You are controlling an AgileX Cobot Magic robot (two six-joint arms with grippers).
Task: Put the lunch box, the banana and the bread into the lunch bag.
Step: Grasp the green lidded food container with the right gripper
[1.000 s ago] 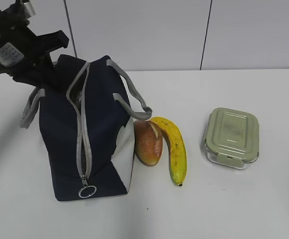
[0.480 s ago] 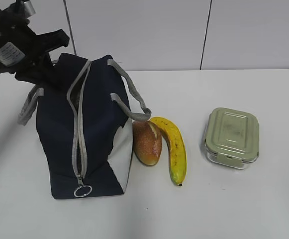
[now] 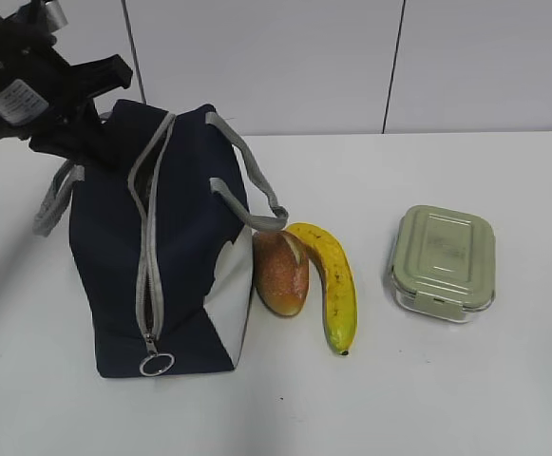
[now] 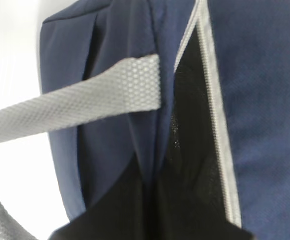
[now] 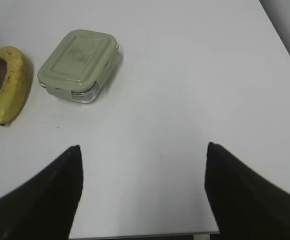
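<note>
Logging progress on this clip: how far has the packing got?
Done: nothing packed. In hand: the left gripper is shut at the lunch bag top, zipper part open. Left: bread, banana and lunch box lie on the table; right gripper open, empty.

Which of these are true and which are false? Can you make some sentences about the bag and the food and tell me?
1. The banana lies inside the lunch bag. False: it lies on the table, outside the bag.
2. The bread sits between the bag and the banana. True.
3. The lunch box has its green lid on. True.
4. The right gripper holds the lunch box. False: its jaws are open over bare table.
5. The bag's zipper is partly open at the top. True.
</note>
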